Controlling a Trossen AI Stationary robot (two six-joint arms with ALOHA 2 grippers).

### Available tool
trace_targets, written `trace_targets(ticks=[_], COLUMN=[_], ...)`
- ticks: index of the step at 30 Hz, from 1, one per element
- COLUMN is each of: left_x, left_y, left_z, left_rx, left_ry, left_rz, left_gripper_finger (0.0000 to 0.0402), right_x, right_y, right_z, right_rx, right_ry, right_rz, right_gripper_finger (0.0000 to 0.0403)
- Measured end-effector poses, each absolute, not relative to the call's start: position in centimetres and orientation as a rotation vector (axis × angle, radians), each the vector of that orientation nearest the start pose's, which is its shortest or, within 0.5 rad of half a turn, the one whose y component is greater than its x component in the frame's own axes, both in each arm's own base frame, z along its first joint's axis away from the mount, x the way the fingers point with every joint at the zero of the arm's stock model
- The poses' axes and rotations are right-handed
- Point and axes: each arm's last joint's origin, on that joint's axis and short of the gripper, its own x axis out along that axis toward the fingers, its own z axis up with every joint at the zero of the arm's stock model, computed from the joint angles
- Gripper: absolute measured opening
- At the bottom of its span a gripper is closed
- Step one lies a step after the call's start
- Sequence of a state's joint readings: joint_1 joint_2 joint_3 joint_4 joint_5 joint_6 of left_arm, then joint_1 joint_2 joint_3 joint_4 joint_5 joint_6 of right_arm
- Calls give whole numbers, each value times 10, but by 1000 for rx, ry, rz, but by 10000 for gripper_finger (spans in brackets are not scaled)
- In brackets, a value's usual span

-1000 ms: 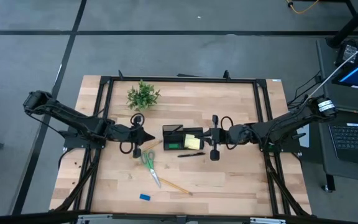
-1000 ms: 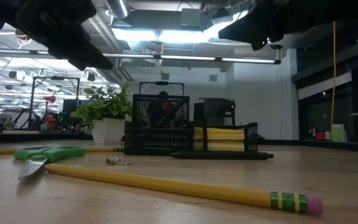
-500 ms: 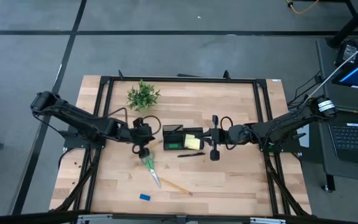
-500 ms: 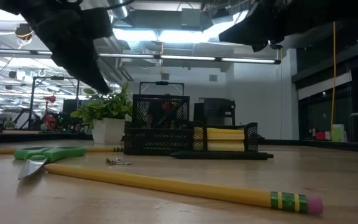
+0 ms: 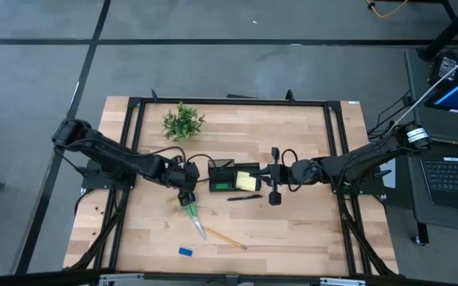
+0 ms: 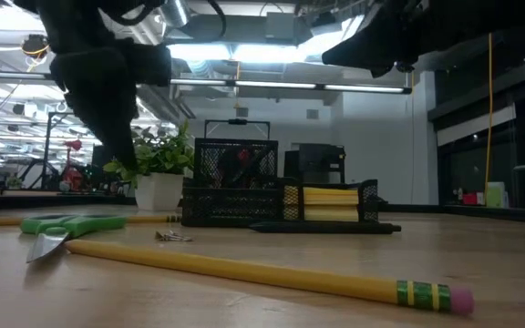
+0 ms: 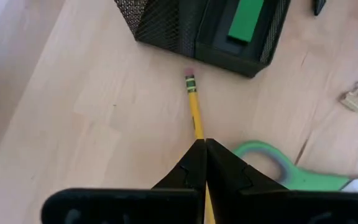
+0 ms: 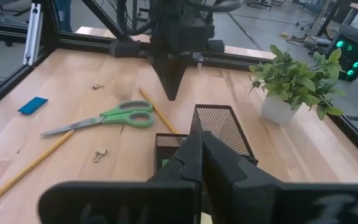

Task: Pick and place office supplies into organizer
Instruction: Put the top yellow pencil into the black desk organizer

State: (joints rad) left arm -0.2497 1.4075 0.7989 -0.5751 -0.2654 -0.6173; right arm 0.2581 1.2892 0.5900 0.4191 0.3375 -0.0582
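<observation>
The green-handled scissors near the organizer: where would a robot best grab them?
Probably from straight above, across the narrow neck where the green handles meet the blades: the scissors lie flat and closed on the table, and the left gripper hovers close by.

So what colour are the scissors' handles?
Green. The scissors show best in the right wrist view, lying flat on the table.

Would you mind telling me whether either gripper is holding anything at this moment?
Nothing is held. The left gripper, jaws shut, hangs above the yellow wooden pencil; the right gripper, also shut and empty, hovers by the black mesh organizer.
</observation>
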Motion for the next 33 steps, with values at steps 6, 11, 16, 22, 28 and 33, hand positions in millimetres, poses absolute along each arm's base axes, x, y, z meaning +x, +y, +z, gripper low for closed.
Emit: trace_targets(ticks=[6, 11, 16, 22, 28, 33], left_x=[246, 248, 248, 247, 251, 255], left_y=[-54, -55, -55, -60, -65, -65], left_z=[179, 178, 178, 177, 166, 150], left_rx=[-261, -263, -262, -241, -208, -187], left_ry=[1102, 1088, 1089, 1085, 1095, 1158], left_rz=[365, 358, 356, 349, 364, 381], left_gripper_finger=[11, 38, 73, 108, 122, 123], right_x=[258, 258, 258, 257, 257, 257], right_y=[58, 58, 58, 58, 58, 58], right_z=[219, 219, 219, 217, 217, 217], right_rx=[-142, -144, -144, -149, -151, -151], right_ry=[274, 275, 276, 291, 296, 297], right_rz=[-71, -71, -71, -70, -70, -70], right_gripper_finger=[10, 10, 10, 10, 10, 10])
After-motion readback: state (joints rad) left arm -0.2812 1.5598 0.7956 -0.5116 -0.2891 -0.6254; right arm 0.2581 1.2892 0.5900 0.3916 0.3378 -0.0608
